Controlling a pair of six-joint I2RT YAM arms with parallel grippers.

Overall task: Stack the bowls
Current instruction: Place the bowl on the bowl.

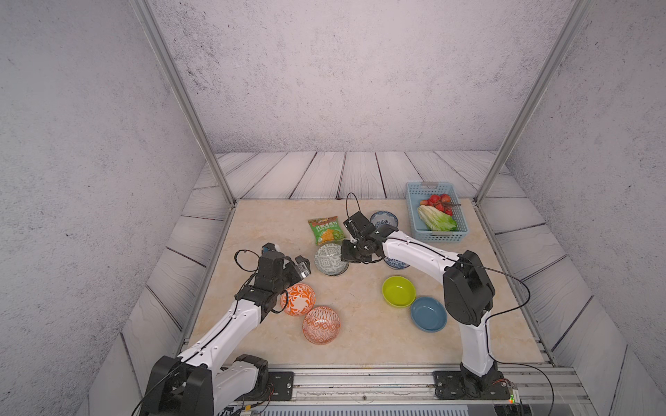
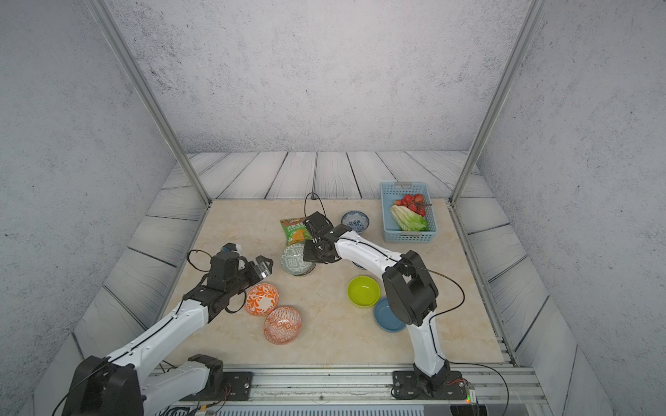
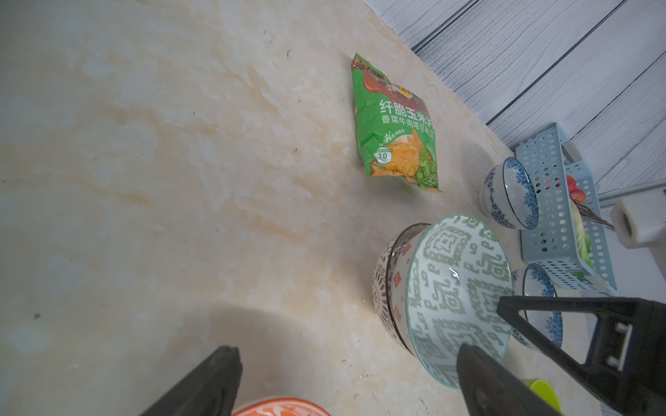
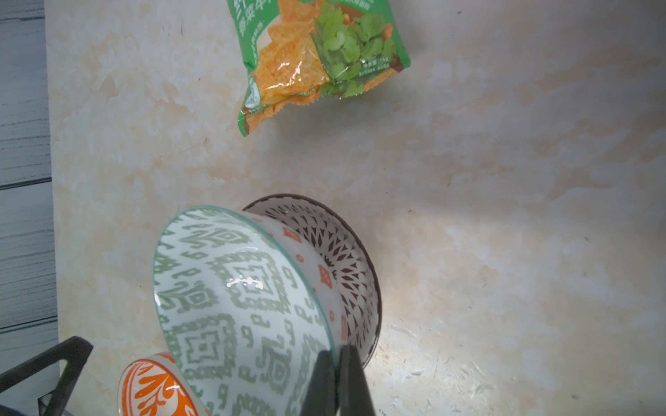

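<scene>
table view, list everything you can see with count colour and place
grey-green patterned bowl: one, grey-green on white, table centre, held tilted over the latticed bowl
latticed bowl: one, white with dark lattice, underneath it
orange-white bowls: two, side by side near the left arm
blue-white floral bowls: two, one beside the basket, one partly under the right arm
lime-green bowl: one, near right
plain blue bowl: one, beside the lime-green one
snack bag: one, green, beyond the latticed bowl
basket: one, light blue, far right; holds lettuce and red fruit
left gripper: open, empty
right gripper: shut on the grey-green bowl's rim
</scene>
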